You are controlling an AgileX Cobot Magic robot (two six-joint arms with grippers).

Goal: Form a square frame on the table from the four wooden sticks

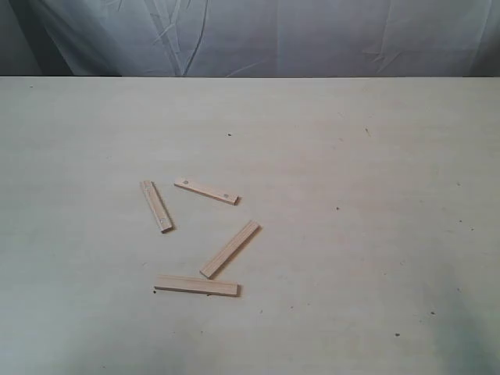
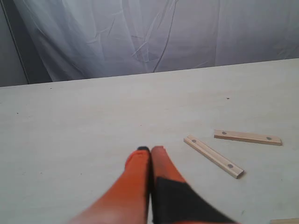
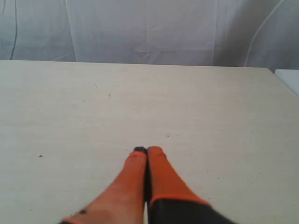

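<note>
Four sticks are being shown lying loose on the table, left of centre, with no square formed. The left stick is lying apart from the rest, running far to near. The dotted stick is lying just right of its far end, not touching it. The slanted stick is being seen nearer, its near end just beside the near stick; contact there cannot be told.

The left gripper is being seen with orange fingers pressed together, nothing between them, hanging over bare table. The left stick and dotted stick are lying to its right, both showing dark dots here. A third strip is being cut off at the picture corner; which stick it is cannot be told.

The right gripper is likewise being held with fingers together, empty, over bare table. Both grippers' bases are blurred and cropped.

The table is pale cream, faintly grained, with tiny dark specks. A creased white curtain is hanging behind the far edge.
</note>
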